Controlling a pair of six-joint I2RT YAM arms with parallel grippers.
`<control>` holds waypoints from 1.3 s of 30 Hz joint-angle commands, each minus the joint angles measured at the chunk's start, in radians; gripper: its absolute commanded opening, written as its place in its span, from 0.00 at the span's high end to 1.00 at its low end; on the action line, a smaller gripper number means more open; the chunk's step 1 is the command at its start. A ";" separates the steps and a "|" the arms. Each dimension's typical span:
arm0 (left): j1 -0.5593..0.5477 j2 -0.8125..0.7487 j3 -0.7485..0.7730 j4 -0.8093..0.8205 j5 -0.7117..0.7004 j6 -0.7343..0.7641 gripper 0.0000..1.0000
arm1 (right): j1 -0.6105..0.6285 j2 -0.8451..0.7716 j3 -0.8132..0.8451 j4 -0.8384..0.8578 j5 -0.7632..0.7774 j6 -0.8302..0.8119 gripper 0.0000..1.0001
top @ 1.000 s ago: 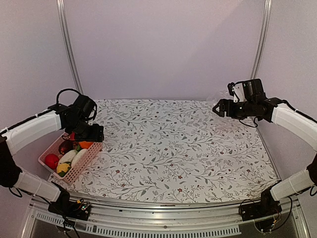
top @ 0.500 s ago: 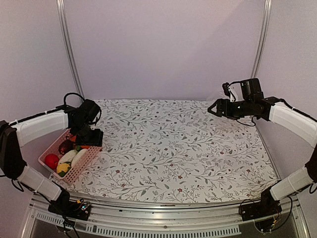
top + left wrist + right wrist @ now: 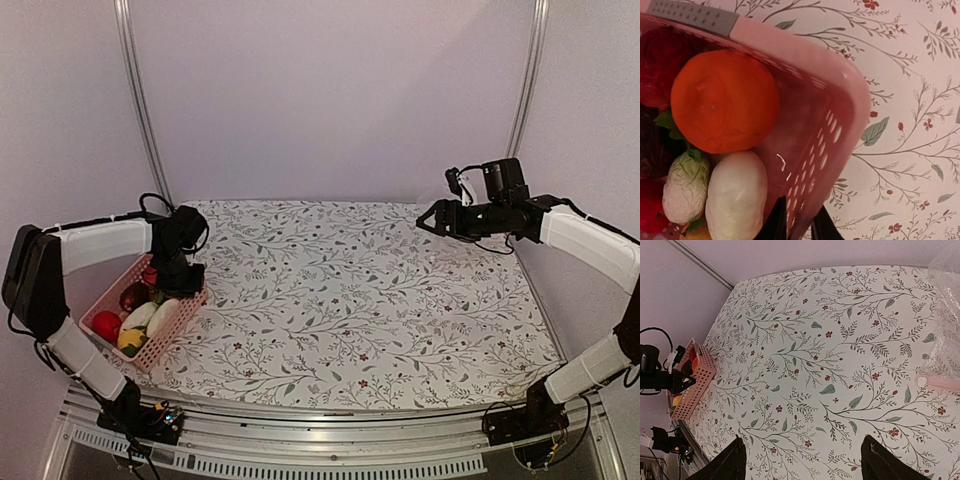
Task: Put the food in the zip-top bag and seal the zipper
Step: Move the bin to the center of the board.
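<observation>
The food lies in a pink basket point(image 3: 165, 328) at the table's left edge: a red piece point(image 3: 105, 323), white radishes point(image 3: 141, 316), a yellow piece point(image 3: 128, 340) and a dark purple one point(image 3: 133, 296). The left wrist view shows an orange piece point(image 3: 722, 100) beside a white radish point(image 3: 735, 195). My left gripper point(image 3: 186, 283) point(image 3: 800, 222) is shut on the basket's slotted wall point(image 3: 815, 125), one finger inside and one outside. My right gripper point(image 3: 432, 220) point(image 3: 802, 460) hangs open and empty over the back right. The clear zip-top bag point(image 3: 947, 315) lies at that view's right edge, with its zipper point(image 3: 940, 382) a pale strip.
The floral tablecloth point(image 3: 350, 300) covers the table between the two arms. Pale walls and two metal posts point(image 3: 140, 100) close off the back. The basket sits close to the left wall and near the front rail.
My left gripper has dropped onto the basket's right wall and closed on it. My right gripper has shifted slightly and stays open.
</observation>
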 commanded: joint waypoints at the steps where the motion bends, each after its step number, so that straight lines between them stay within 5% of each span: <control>1: 0.001 0.056 0.059 0.042 0.064 0.006 0.90 | -0.005 0.000 -0.012 0.023 -0.010 0.015 0.23; 5: -0.032 0.137 0.162 0.051 0.103 0.000 1.00 | -0.004 -0.003 -0.016 0.026 -0.006 0.017 0.23; 11: -0.132 0.314 0.392 0.069 0.176 -0.044 1.00 | -0.004 0.004 -0.011 0.030 0.010 0.012 0.24; 20: -0.247 0.785 1.079 0.049 0.263 -0.223 1.00 | -0.005 0.049 0.026 0.014 0.021 0.009 0.25; 22: -0.248 0.892 1.241 0.019 0.297 -0.259 0.94 | -0.006 0.067 0.045 -0.002 0.024 0.008 0.26; 25: -0.240 0.984 1.406 -0.005 0.359 -0.292 0.64 | -0.007 0.080 0.050 -0.017 0.071 0.017 0.27; 30: -0.231 0.858 1.371 0.026 0.358 -0.245 0.39 | -0.052 0.050 -0.039 0.014 0.203 0.118 0.30; 39: -0.236 0.491 1.041 0.092 0.334 -0.150 0.40 | -0.229 -0.029 -0.250 0.063 0.395 0.386 0.47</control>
